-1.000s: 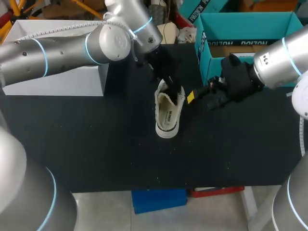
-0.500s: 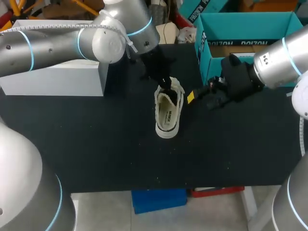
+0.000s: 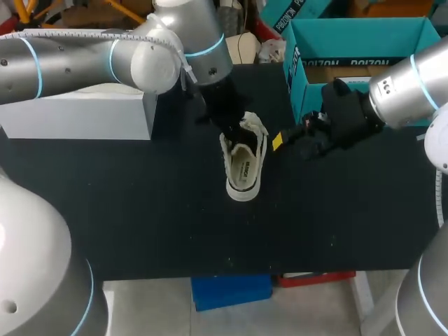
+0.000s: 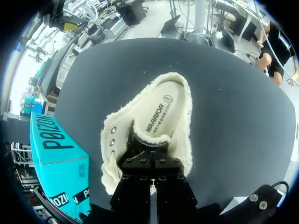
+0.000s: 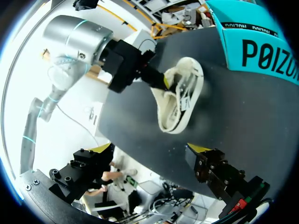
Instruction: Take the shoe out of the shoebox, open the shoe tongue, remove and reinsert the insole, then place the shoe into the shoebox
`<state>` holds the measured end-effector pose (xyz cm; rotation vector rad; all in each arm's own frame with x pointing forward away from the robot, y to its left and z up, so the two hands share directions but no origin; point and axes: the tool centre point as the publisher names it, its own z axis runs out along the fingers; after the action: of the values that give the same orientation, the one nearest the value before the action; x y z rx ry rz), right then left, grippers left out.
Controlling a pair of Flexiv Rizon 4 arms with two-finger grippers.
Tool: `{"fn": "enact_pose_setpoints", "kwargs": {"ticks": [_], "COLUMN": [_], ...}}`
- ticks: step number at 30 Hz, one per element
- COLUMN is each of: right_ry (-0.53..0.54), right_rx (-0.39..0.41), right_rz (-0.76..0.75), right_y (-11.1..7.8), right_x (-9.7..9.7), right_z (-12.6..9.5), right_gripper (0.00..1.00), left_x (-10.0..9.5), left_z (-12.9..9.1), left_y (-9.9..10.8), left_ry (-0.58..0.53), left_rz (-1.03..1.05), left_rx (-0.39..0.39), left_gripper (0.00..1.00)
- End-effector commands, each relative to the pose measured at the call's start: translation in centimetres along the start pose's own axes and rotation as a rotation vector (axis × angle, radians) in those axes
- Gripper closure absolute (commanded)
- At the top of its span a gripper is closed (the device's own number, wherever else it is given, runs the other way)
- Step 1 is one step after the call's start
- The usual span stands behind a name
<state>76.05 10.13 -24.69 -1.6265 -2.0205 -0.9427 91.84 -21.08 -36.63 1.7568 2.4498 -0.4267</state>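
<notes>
Tongue-opening seems in hand: shoe [image 3: 243, 168] on the counter [image 3: 140, 210] outside the shoebox [image 3: 364, 29], left tool [image 4: 150, 154] sunk in its throat, clamped or not I cannot tell; next calls for opening that tool and leaving the shoe.

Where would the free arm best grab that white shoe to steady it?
Probably by the heel rim. The white shoe stands on its sole with its opening facing up, and the heel end is clear, while the left end effector sits at the tongue end. The right end effector would best come down from above on its own side.
</notes>
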Motion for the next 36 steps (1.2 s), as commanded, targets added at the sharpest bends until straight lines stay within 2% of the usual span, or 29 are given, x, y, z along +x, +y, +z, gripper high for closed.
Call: {"fn": "enact_pose_setpoints", "kwargs": {"ticks": [1,4,7,11,13,16,17,19,21,28,36], "right_ry": [-0.001,-0.001,-0.001,-0.001,-0.001,-0.001,-0.001,-0.001,-0.001,-0.001,-0.001], "right_rx": [0.002,0.002,0.002,0.002,0.002,0.002,0.002,0.002,0.002,0.002,0.002], "right_rz": [0.0,0.0,0.0,0.0,0.0,0.0,0.0,0.0,0.0,0.0,0.0], "right_y": [0.1,0.1,0.1,0.1,0.1,0.1,0.1,0.1,0.1,0.1,0.1], "right_x": [0.0,0.0,0.0,0.0,0.0,0.0,0.0,0.0,0.0,0.0,0.0], "right_z": [0.0,0.0,0.0,0.0,0.0,0.0,0.0,0.0,0.0,0.0,0.0], "right_gripper": [0.0,0.0,0.0,0.0,0.0,0.0,0.0,0.0,0.0,0.0,0.0], "left_x": [-0.9,-1.0,-0.9,0.1,1.0,2.9,3.7,5.3,6.8,11.3,15.5], "left_z": [1.3,0.2,-1.8,-5.1,-6.4,-8.2,-8.7,-9.4,-10.0,-12.0,-13.7], "left_y": [0.2,-0.4,-1.0,-1.6,-1.8,-1.8,-1.8,-1.9,-2.0,-2.9,-4.6], "left_ry": [-0.002,-0.007,-0.022,-0.08,-0.103,-0.15,-0.162,-0.191,-0.225,-0.364,-0.436], "left_rz": [0.008,0.009,-0.027,-0.24,-0.311,-0.433,-0.488,-0.585,-0.654,-0.897,-1.016], "left_rx": [0.016,0.026,0.055,0.097,0.124,0.159,0.173,0.212,0.232,0.346,0.357], "left_gripper": [1.0,1.0,1.0,1.0,0.84,0.83,0.76,0.51,0.0,0.0,0.0]}}
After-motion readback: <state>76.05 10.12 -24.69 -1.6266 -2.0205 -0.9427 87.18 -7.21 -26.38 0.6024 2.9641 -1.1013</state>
